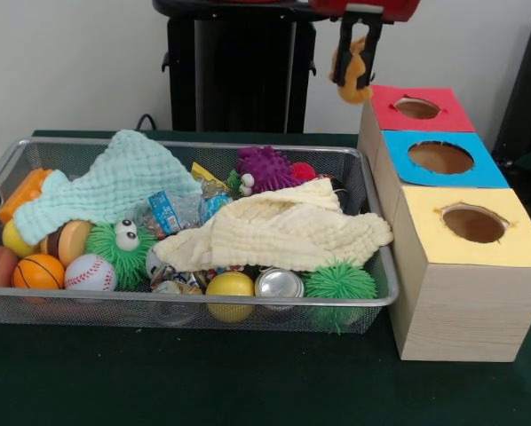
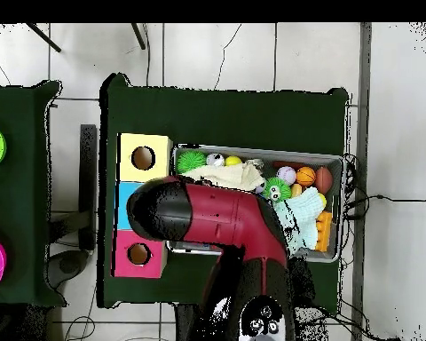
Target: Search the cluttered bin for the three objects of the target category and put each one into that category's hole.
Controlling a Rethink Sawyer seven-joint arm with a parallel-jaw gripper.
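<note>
- The red and black robot arm (image 2: 218,220) crosses the wire mesh bin (image 2: 334,253), hiding the pincer.
- Yellow-topped box (image 2: 144,157), blue-topped box (image 2: 125,197), and red-topped box (image 2: 139,254) sit alongside.
</note>
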